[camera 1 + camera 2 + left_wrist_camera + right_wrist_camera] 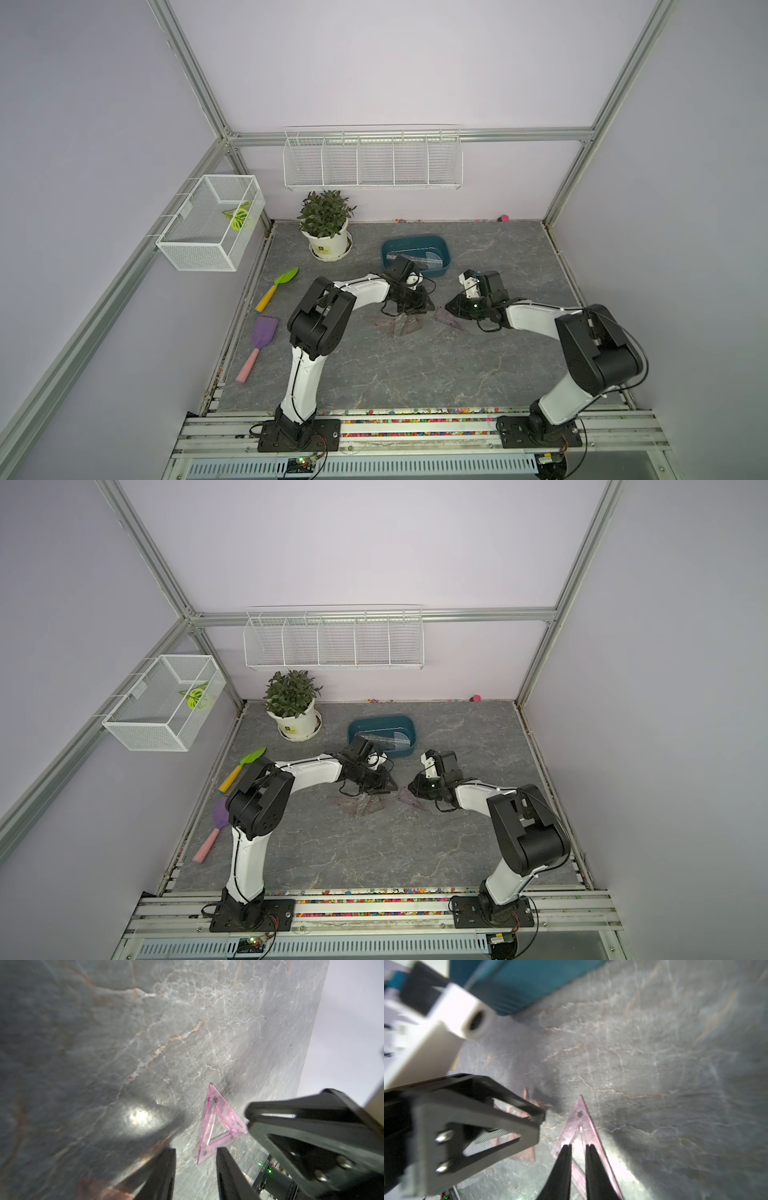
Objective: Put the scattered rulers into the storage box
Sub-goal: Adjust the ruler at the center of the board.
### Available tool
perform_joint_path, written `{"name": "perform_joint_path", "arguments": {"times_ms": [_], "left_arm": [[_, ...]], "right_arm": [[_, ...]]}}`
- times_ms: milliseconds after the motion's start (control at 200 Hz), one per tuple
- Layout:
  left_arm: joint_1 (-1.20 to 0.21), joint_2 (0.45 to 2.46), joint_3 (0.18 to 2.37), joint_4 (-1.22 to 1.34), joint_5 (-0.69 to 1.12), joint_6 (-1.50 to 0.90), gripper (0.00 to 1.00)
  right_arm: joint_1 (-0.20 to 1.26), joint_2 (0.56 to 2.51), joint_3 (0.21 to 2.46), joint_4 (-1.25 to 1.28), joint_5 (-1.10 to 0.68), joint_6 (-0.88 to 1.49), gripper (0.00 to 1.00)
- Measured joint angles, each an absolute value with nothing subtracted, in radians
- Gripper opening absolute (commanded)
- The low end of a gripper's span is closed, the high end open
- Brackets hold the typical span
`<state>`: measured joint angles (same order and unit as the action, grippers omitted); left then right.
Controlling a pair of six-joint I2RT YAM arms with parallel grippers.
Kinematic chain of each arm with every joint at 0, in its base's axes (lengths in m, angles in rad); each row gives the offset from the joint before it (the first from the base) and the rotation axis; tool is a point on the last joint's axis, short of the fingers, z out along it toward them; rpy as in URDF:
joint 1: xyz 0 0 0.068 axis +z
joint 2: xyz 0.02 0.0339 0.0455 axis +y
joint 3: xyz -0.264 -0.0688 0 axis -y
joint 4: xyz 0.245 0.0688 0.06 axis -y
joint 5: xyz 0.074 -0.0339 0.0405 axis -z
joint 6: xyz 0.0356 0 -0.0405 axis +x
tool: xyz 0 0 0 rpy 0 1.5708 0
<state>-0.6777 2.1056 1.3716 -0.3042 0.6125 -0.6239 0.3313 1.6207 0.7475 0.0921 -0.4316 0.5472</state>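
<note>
The teal storage box (415, 240) (380, 719) stands behind both grippers and holds clear rulers (419, 262) and a protractor (434, 259). On the table lie a purplish triangular ruler (448, 320) (218, 1126) (581, 1124) and overlapping pieces (399, 326) (525, 1153). My right gripper (451, 306) (578, 1145) points down onto the triangle with only a narrow slit between its fingers; a strip of the ruler crosses that slit. My left gripper (419, 309) (196, 1149) hovers open over the overlapping pieces with nothing between its fingers. The two grippers nearly meet tip to tip.
A potted plant (328, 245) stands left of the box. A green trowel (276, 286) and a purple shovel (262, 338) lie by the table's left edge. White wire baskets (208, 224) (372, 162) hang on the walls.
</note>
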Motion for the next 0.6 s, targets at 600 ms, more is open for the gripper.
{"name": "perform_joint_path", "arguments": {"times_ms": [600], "left_arm": [[-0.689,2.144,1.420,-0.304,0.630,-0.627,0.39]], "right_arm": [[0.327,1.585,0.573,0.190,-0.449,0.562,0.00]]}}
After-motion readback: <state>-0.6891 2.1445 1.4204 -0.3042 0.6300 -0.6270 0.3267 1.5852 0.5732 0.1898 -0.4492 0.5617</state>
